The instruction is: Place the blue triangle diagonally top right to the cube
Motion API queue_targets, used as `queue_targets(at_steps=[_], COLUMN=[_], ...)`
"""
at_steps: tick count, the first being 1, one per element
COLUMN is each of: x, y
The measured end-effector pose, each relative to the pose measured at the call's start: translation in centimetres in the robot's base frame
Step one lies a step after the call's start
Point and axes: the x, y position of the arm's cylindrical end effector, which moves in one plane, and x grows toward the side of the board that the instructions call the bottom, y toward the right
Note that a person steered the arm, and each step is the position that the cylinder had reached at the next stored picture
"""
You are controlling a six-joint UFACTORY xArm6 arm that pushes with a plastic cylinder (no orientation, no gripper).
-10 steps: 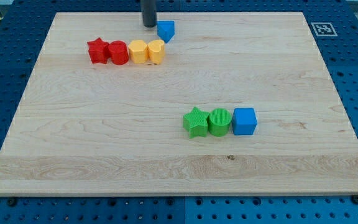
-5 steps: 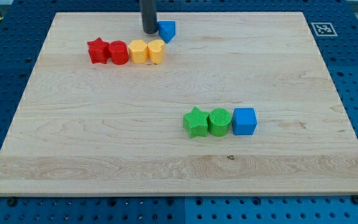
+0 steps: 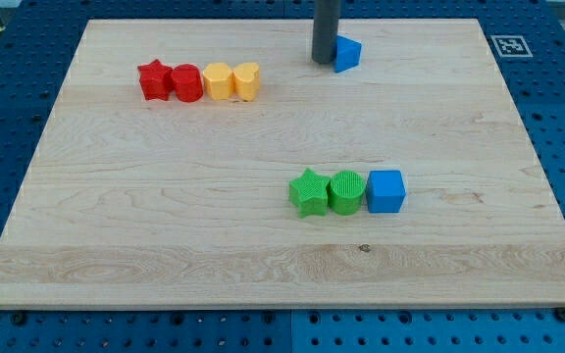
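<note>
Pushing step in hand, as judged: blue triangle (image 3: 347,53) in transit toward the blue cube (image 3: 385,190), not yet in place.

Item 1, blue triangle: near the view's top edge of the wooden board (image 3: 116,226), right of centre, well apart from the cube and somewhat to the view's left of it.

Item 2, my tip (image 3: 324,62): dark rod end, set against the triangle's left side, touching or all but touching. No jaws on this rod, so nothing opens, closes or clamps; it holds nothing and only bears sideways on the triangle.

Item 3, blue cube: lower right of centre, at the right end of a row, touching the green cylinder (image 3: 345,191), with the green star (image 3: 308,191) beyond.

Item 4, upper-left row, well apart: red star (image 3: 152,79), red cylinder-like block (image 3: 186,82), yellow block (image 3: 218,81), yellow heart (image 3: 247,80).

Next move, as judged: carry the triangle farther right and down the view, stopping just above and right of the cube, without disturbing the green row.
</note>
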Motion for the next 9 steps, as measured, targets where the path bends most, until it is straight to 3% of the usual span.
queue_targets(at_steps=[9], x=[-0.2], y=[4.9])
